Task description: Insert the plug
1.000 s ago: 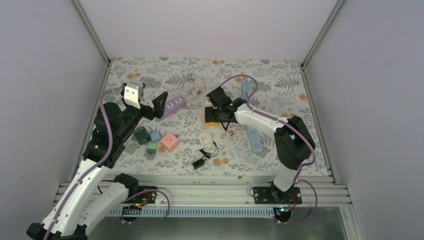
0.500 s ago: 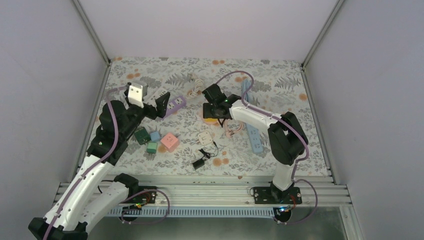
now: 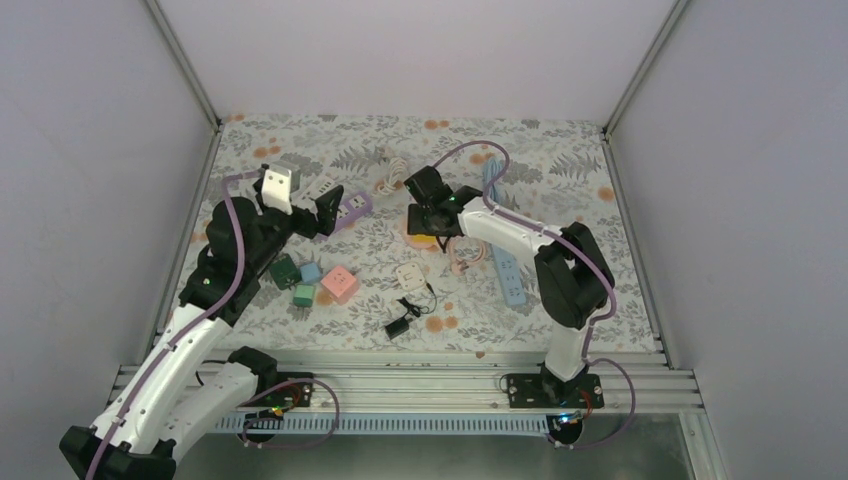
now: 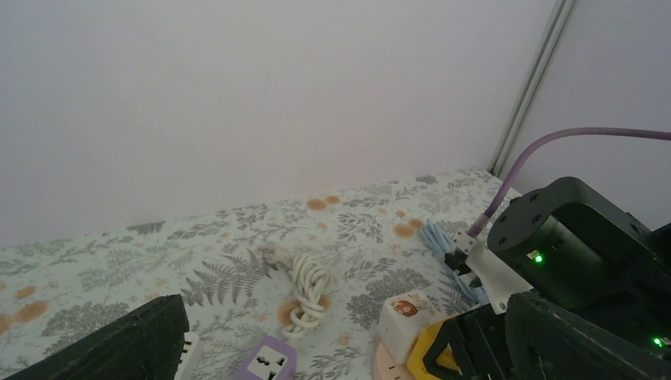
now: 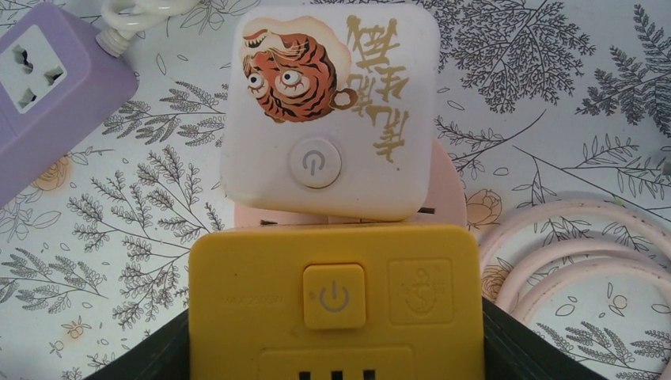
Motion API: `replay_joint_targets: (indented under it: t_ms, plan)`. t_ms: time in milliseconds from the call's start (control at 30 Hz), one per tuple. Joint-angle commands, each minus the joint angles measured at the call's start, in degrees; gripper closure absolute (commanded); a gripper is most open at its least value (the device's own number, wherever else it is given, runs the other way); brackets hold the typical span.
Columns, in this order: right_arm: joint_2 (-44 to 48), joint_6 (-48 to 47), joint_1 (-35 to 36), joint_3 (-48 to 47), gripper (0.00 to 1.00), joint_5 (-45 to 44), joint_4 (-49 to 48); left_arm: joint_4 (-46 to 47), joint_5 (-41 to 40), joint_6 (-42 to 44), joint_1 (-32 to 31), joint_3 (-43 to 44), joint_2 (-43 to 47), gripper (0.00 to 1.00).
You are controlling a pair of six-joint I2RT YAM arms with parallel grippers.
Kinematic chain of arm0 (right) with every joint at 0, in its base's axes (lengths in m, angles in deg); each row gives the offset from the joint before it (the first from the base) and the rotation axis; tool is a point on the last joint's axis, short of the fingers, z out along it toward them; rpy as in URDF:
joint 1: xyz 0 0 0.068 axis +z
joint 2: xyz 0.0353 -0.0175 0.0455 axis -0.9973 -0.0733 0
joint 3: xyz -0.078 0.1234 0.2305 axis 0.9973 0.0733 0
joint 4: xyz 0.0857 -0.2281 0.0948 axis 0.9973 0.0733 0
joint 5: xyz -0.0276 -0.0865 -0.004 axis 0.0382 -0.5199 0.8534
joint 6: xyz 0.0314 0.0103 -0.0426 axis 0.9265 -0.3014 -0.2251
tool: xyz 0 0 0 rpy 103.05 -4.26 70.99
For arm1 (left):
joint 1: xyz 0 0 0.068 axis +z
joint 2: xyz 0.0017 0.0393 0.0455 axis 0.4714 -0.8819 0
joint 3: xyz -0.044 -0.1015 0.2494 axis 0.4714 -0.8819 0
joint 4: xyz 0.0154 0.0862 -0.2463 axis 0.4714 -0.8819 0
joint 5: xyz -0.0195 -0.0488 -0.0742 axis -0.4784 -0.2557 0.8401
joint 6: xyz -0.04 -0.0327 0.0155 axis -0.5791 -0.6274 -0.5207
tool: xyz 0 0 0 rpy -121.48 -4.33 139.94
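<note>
While the yellow plug (image 5: pixel 332 277) was pinched by the right claw (image 5: pixel 332 360), it was judged best kept level and pressed straight onto the pink socket base (image 5: pixel 453 186); the plug was seen lodged within that claw, just beside the tiger-printed white cube (image 5: pixel 328 111), and the left claw (image 3: pixel 298 198) was spread wide, empty

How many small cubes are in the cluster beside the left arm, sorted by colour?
Dark green cube: 1
Light blue cube: 1
Green cube: 1
Pink cube: 1
Total: 4
</note>
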Motion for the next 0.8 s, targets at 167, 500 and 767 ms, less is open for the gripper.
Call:
replay_joint_targets:
  t_ms: [167,500,767]
  plan:
    - [-3.50,2.91,0.14,-2.90,0.92,1.30,2.46,1.24,0.74,-0.25,0.25,-0.49,-0.33,0.00]
    - [-5.75,6.62,0.52,-6.01,0.95,0.61,6.84,1.08,0.73,-0.55,0.25,-0.43,-1.51,0.00]
    - [-8.82,0.51,0.77,-6.97,0.95,-7.55,11.41,0.74,0.28,-0.37,0.38,-0.21,-2.11,0.00]
